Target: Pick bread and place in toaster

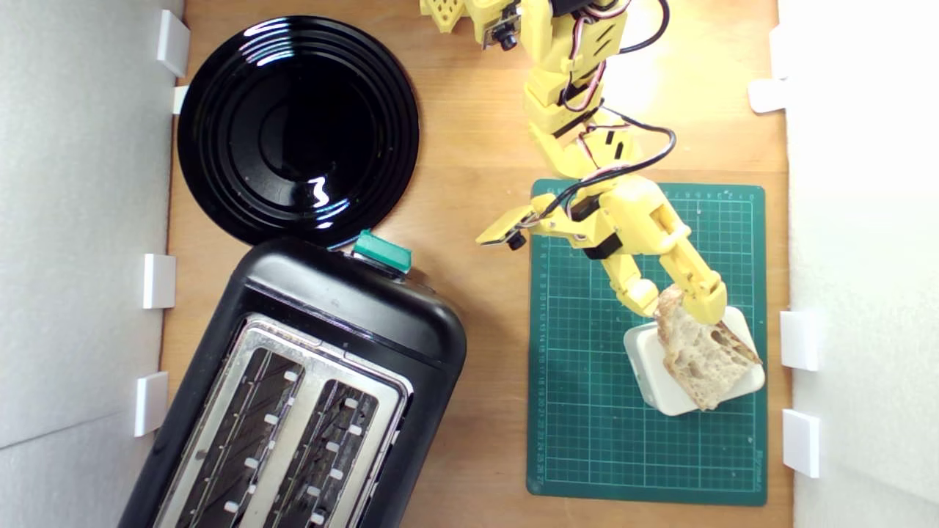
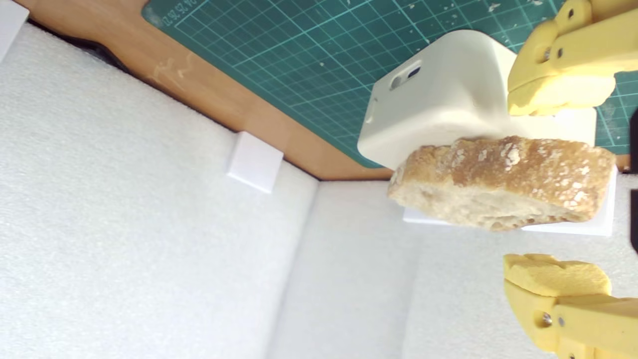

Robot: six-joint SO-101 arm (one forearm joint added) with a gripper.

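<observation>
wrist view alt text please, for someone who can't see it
An open yellow pincer straddles a crusty slice of bread, its tips clear of the crust. The bread rests on a white block standing on a green cutting mat, with white foam walls beyond.

Bare bench [image 1: 484,132] lies open between the green mat [image 1: 587,411] and the toaster [image 1: 308,389]. Both toaster slots gape unblocked. The black plate [image 1: 297,128] touches the toaster's lever end; foam walls [image 1: 866,220] flank both sides.
</observation>
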